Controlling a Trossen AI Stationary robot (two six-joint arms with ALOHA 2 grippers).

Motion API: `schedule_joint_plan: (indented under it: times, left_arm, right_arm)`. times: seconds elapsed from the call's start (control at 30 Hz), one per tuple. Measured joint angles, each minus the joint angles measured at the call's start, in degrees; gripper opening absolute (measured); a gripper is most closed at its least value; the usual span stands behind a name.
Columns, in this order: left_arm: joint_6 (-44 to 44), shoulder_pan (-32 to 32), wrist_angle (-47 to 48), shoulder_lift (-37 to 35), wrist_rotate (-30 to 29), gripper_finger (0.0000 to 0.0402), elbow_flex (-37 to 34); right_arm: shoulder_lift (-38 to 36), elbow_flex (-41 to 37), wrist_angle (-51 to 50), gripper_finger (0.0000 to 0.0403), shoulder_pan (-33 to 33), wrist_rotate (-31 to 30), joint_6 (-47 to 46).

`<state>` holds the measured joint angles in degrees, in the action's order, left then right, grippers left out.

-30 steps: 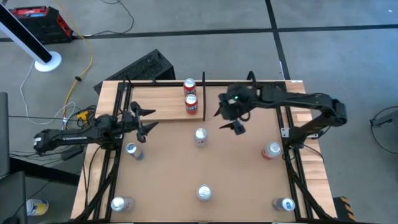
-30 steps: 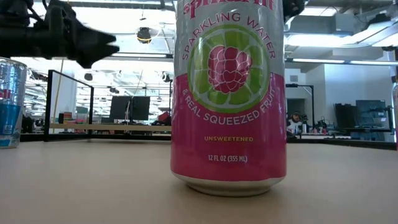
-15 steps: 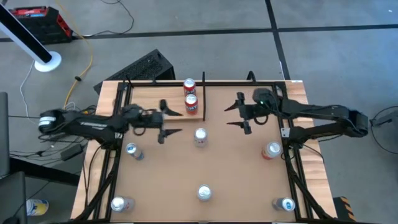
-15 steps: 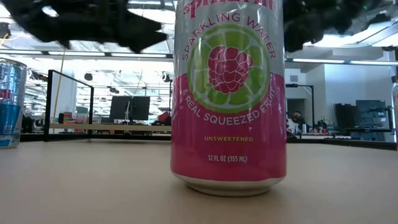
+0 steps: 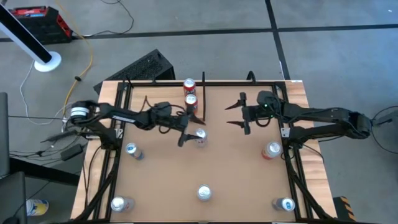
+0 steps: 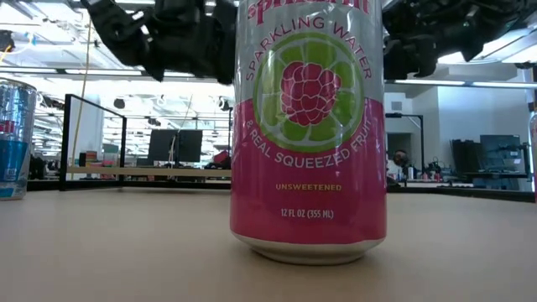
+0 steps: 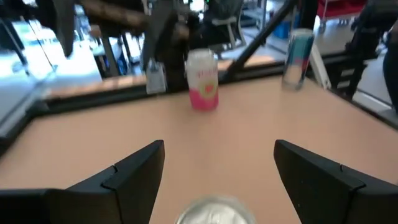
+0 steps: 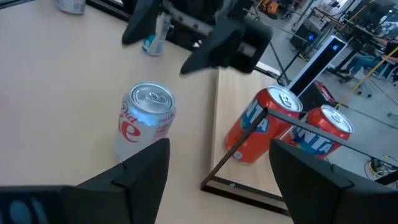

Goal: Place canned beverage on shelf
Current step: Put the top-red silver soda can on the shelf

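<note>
A silver can (image 5: 200,137) stands upright mid-table; it is the white-and-red can (image 8: 144,127) in the right wrist view. My left gripper (image 5: 190,132) hangs open over it, pointing level, and the can's top (image 7: 214,213) shows low between its fingers with no touch visible. My right gripper (image 5: 227,115) is open to the can's right, above the table. Two orange-red cans (image 8: 264,124) stand on the shelf (image 8: 231,93) of pale wood with black rails at the far side.
A pink sparkling-water can (image 6: 309,126) stands near the front edge. Other cans stand at the left (image 5: 132,149), right (image 5: 271,150) and both near corners (image 5: 121,203) (image 5: 285,203). Black frame rails (image 5: 118,124) run along the table's sides.
My left gripper has swept from the table's left edge toward the right until it is over the silver can in the middle. My right gripper has tipped up from pointing down to nearly level as its arm drew back toward the right edge. No can has moved.
</note>
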<state>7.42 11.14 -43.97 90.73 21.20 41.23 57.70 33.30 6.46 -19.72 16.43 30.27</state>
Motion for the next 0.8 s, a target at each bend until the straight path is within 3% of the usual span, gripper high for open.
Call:
schedule_joint_plan:
  times: [0.2, 0.8]
  left_arm:
    - [-0.50, 0.00, -0.64, 3.12, 1.21, 0.0292, 0.14]
    - [0.96, -0.17, 5.83, 3.18, -0.97, 0.0292, 0.16]
  right_arm:
    - [0.85, -0.07, 0.42, 0.0297, -0.36, 0.02, 0.08]
    - [1.66, -0.02, 2.17, 0.0297, -0.31, 0.10, -0.68]
